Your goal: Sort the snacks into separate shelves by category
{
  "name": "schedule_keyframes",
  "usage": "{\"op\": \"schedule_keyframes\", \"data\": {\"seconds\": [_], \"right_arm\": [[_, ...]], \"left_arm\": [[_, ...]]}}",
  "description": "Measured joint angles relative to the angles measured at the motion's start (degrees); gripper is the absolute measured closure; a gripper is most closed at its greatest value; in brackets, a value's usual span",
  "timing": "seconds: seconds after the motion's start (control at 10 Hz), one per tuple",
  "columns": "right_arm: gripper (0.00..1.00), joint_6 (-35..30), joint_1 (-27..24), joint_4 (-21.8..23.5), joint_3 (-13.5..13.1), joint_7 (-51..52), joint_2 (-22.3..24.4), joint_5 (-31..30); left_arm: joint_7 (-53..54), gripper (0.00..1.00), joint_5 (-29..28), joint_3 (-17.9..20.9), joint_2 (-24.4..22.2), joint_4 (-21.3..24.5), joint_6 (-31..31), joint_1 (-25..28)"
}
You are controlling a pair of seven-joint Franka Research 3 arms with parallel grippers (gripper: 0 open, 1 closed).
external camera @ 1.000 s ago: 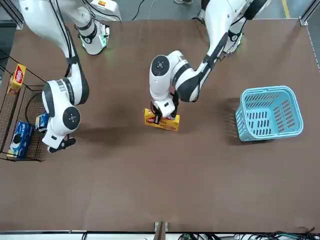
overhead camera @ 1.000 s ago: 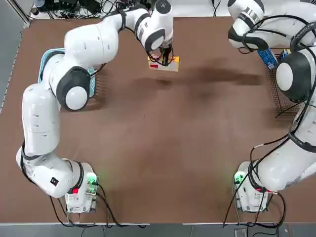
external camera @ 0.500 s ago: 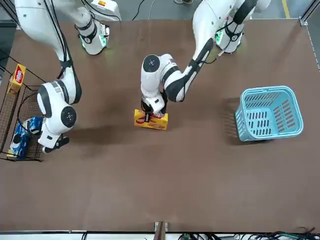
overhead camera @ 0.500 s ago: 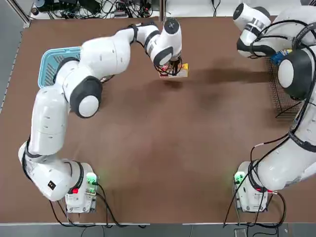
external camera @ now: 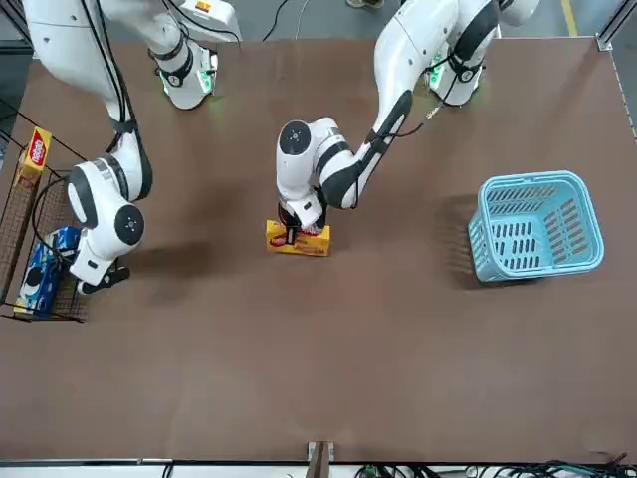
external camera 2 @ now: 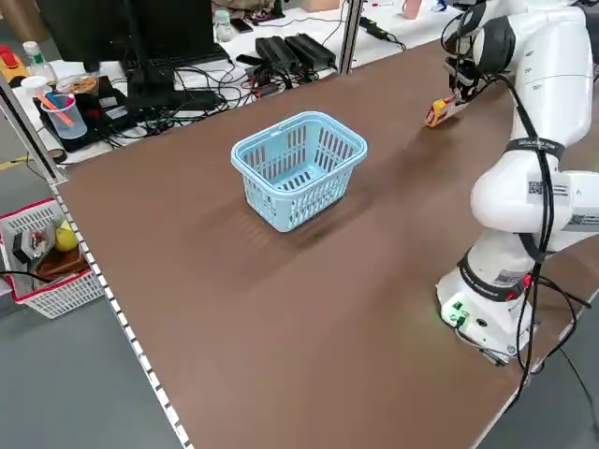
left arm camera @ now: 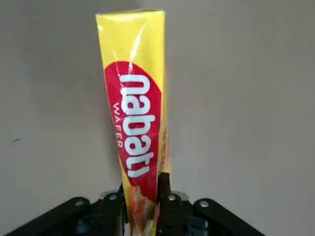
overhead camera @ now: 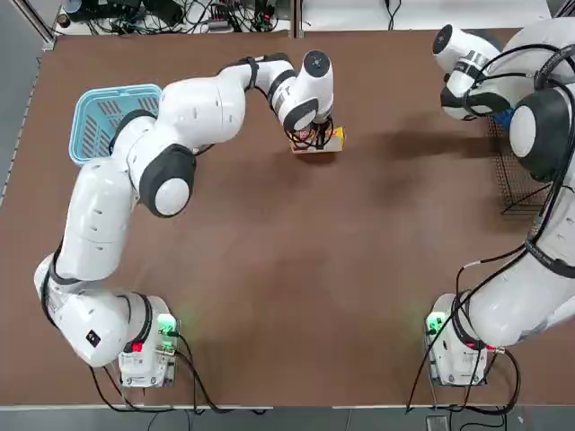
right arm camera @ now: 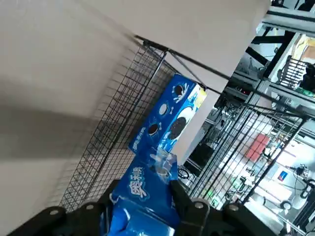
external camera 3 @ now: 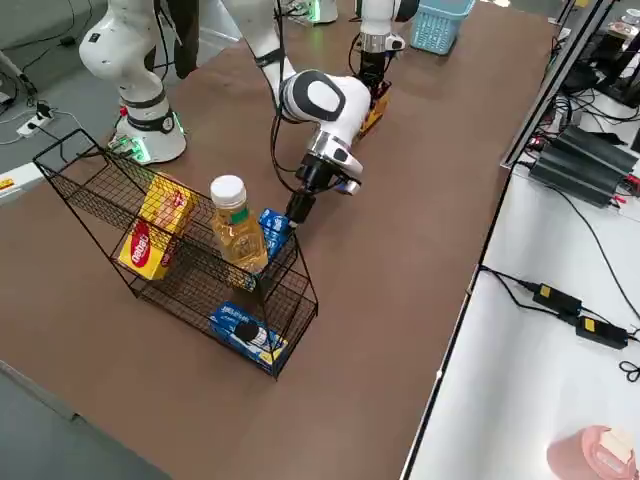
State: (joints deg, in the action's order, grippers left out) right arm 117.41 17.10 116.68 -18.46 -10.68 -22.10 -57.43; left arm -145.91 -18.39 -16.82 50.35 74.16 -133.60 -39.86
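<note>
The left gripper (external camera: 296,236), jaws clamped on a yellow-orange rectangular wafer box with a red label (external camera: 298,239), is carrying it across the brown counter (external camera: 378,339) toward the black wire-mesh rack (external camera 3: 180,265), now nearer than a second ago. The right gripper (external camera 3: 297,210), jaws closed on a small blue cookie packet (external camera 3: 272,232), is reaching the rack's edge, so only the blue packet is arriving for shelving.

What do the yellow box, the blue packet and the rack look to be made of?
Yellow box: probably cardboard under glossy film; sharp edges, streaky highlights. The left gripper is shut on it.
Blue packet: thin shiny plastic wrap, judging by the crinkled seam; the right gripper is shut on it.
Rack: thin black wire mesh, likely coated metal; the finish looks matte.
</note>
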Motion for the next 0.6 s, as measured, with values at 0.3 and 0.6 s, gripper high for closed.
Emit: {"op": "schedule_keyframes", "data": {"seconds": [0.3,0.6], "right_arm": [[0.52,1.32,0.27,2.49,-2.54,-0.28,1.14,-1.21],[0.52,6.51,0.24,6.46,-5.83,-0.3,2.09,-2.41]], "left_arm": [[-0.06,0.75,0.0,0.28,1.22,-0.07,-2.45,-0.46],[-0.06,0.66,-0.01,0.71,2.37,-0.18,-2.88,-1.14]]}}
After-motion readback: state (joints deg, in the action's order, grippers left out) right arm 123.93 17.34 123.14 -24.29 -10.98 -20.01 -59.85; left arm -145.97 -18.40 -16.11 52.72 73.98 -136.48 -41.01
